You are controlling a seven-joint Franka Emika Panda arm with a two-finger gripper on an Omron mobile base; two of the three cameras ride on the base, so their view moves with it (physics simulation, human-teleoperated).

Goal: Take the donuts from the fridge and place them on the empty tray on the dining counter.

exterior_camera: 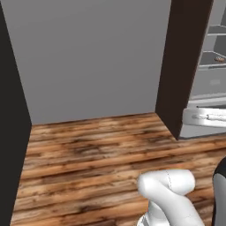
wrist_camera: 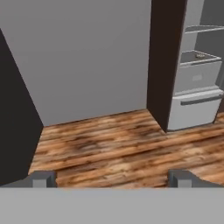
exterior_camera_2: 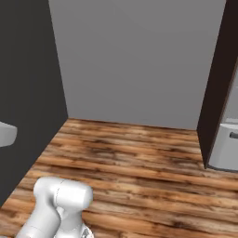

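Needed to roll closer to the tall light-grey fridge [wrist_camera: 192, 83] first, line up on the small reddish-orange donut [exterior_camera: 220, 58] on its shelf; tool [wrist_camera: 112, 178] spread wide, holding nothing.

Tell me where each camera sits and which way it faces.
Left base view: behind the arm, left side, looking forward and down at wood floor, grey wall and the open fridge at right.
Right base view: behind the arm, right side, same floor and wall; fridge edge at far right.
Hand view: on the hand, facing wall and fridge; open jaws' tips at the bottom.
All three share floor, wall, fridge.
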